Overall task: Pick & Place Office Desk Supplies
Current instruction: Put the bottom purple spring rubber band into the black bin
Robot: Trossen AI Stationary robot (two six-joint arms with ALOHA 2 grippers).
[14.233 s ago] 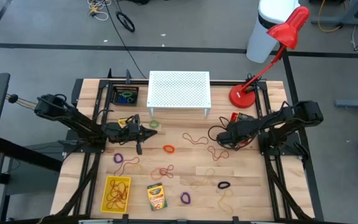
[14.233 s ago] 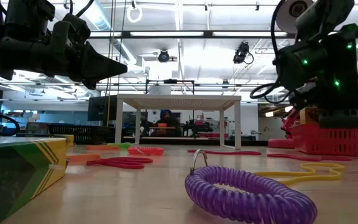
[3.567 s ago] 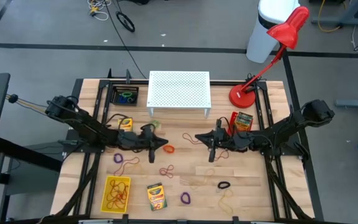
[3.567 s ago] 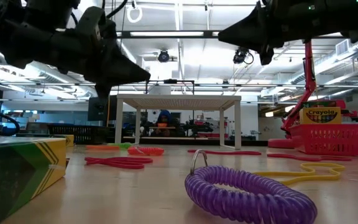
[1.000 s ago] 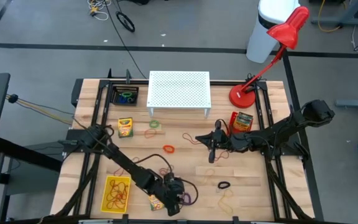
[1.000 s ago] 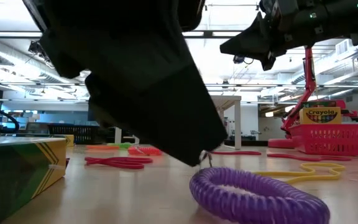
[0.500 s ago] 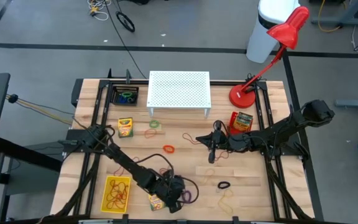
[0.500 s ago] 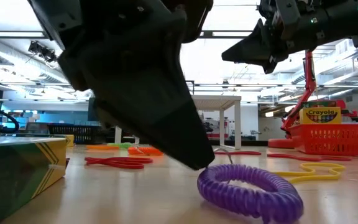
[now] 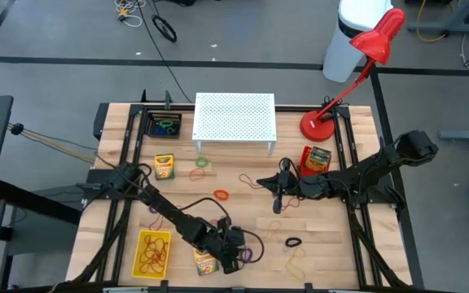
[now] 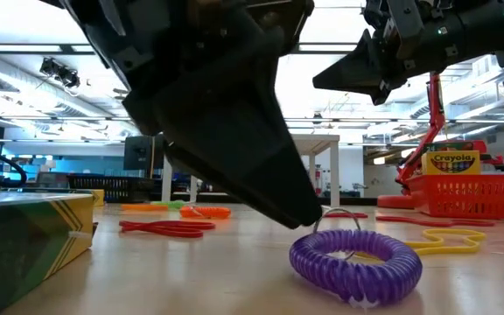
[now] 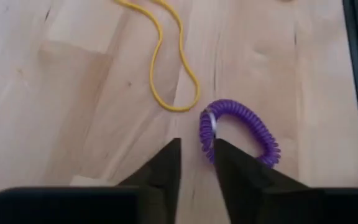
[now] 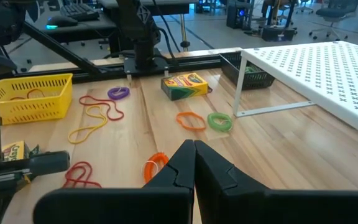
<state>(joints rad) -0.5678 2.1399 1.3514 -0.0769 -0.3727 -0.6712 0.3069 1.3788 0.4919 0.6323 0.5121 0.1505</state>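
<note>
Down at about 6 o'clock on the wooden table [image 9: 332, 236], left gripper [image 11: 195, 152] with fingers slightly spread, a narrow gap between the tips, one tip just at the near rim of the purple coil loop [image 11: 241, 130]; nothing clearly pinched, coil lying flat on the wood; cannot tell for certain whether one finger passes inside the ring.

Likely trouble from here: closing on the rim alone and squeezing the springy coil sideways out of the tips; dragging it toward the thin yellow rubber band [image 11: 166, 62] just beside it and snagging both; pushing it off the near edge, close by at 6 o'clock; knocking the crayon box [image 9: 205, 262] just beside the wrist.

Right gripper [image 12: 194, 149] hovering near table centre, toward 3 o'clock, fingers pressed together, holding nothing.

Surface: pale wood planks, loose bands scattered; yellow basket [image 9: 153, 252] at 7 o'clock; white perforated stand [image 9: 234, 118] at 12; red desk lamp [image 9: 357, 73] at 1 to 2.

Room beyond: grey floor, cables, bright ceiling lights and desks behind.
</note>
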